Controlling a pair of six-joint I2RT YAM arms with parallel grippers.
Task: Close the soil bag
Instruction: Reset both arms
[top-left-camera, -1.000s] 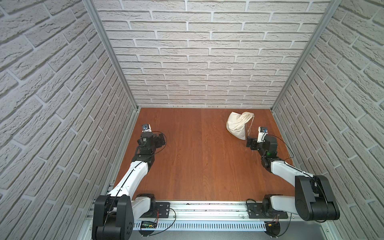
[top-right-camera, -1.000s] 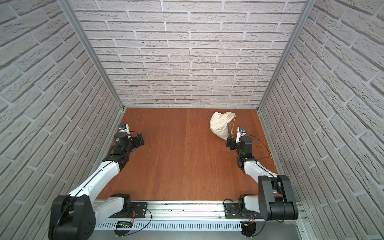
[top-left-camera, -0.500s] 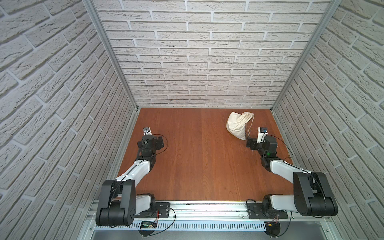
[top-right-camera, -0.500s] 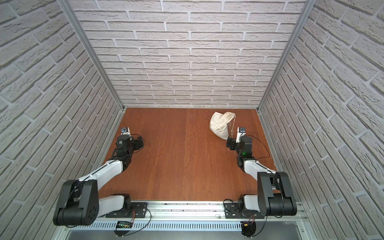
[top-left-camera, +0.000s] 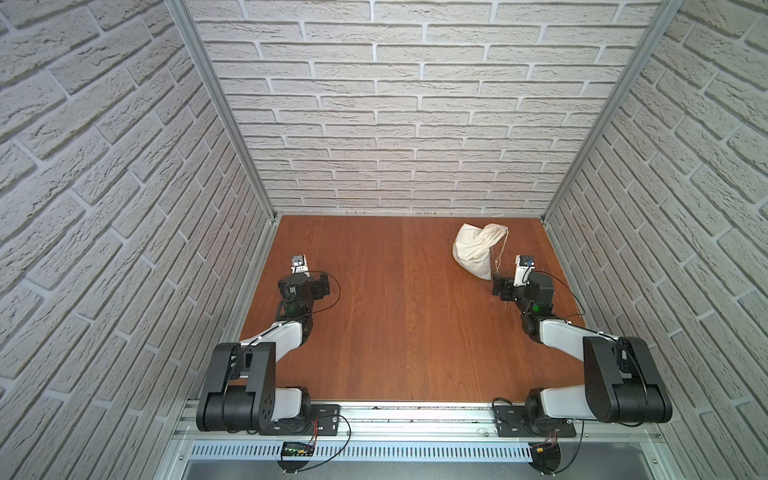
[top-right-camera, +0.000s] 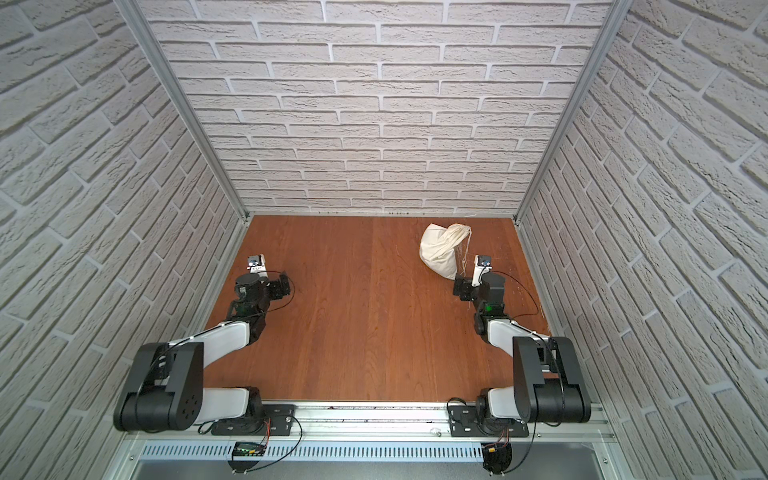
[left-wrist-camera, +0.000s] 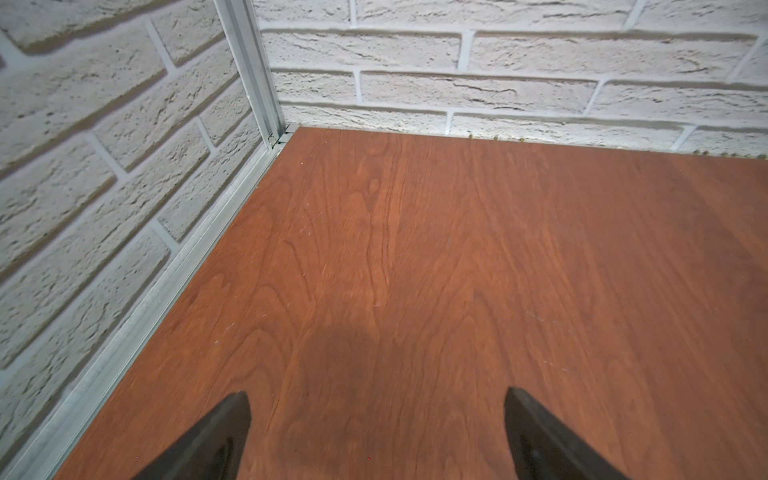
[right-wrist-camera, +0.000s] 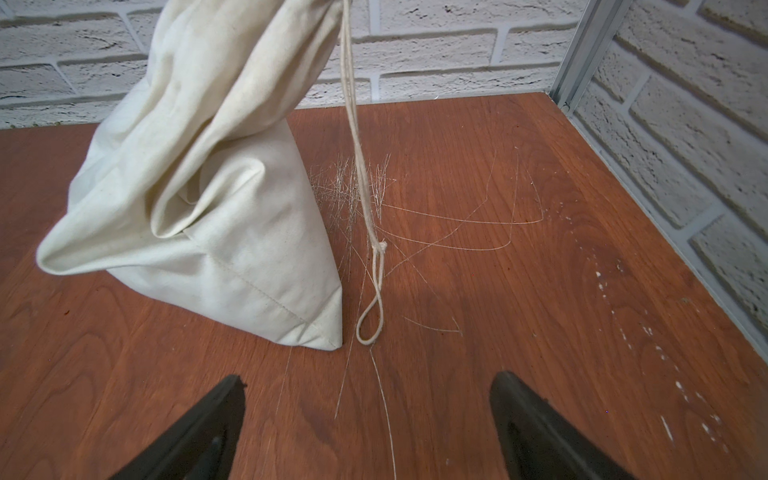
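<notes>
- Soil bag (top-left-camera: 473, 253) lies well apart from the left gripper (left-wrist-camera: 376, 399), which sits low over the bare table (top-left-camera: 395, 332) on its left side, jaws wide apart and empty; the left arm (top-left-camera: 286, 336) has folded back in the last second
- The bag has not moved: it slumps near the table's back right corner, neck (top-right-camera: 457, 230) gathered tight
- Its cord (right-wrist-camera: 361, 178) hangs slack, loop free on the table
- Right gripper (right-wrist-camera: 370, 376) waits just beside the loop, jaws apart, holding nothing; closing looks done, both arms seemingly retiring
</notes>
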